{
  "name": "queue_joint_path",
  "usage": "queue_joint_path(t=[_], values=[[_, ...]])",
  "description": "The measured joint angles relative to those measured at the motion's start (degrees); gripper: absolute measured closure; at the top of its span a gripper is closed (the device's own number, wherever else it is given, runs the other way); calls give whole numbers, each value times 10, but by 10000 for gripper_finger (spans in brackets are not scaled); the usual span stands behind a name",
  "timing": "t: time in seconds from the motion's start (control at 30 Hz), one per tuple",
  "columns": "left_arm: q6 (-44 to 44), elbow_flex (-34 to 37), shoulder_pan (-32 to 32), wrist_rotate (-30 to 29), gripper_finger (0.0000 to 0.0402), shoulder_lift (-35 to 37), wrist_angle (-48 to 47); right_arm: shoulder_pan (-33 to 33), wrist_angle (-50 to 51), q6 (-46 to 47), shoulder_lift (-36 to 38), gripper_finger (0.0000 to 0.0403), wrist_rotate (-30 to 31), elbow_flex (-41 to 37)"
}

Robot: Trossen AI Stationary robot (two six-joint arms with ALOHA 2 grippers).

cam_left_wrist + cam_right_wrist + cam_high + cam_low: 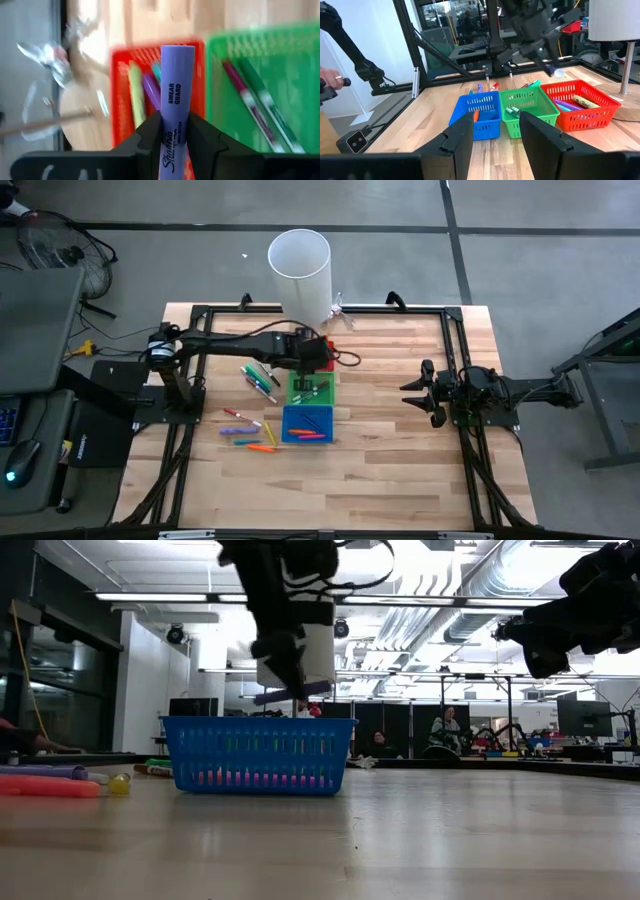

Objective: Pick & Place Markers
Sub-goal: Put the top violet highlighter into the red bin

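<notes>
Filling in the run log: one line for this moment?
left gripper: holds purple marker over red bin | right gripper: open, waiting

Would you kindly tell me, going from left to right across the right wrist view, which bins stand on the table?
blue bin → green bin → red bin, which stands below the left gripper holding a purple marker.
</notes>
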State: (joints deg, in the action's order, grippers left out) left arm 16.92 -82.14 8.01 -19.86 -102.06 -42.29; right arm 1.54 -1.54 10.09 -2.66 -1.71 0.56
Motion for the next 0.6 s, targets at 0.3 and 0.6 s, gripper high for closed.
queue_joint_path(t=[0.3,0.6], values=[[13,-12,29,22,334,-46,-4,0,0,0,0,253,0,0],[23,-12,53,50,334,-60,5,0,0,0,0,253,0,0]])
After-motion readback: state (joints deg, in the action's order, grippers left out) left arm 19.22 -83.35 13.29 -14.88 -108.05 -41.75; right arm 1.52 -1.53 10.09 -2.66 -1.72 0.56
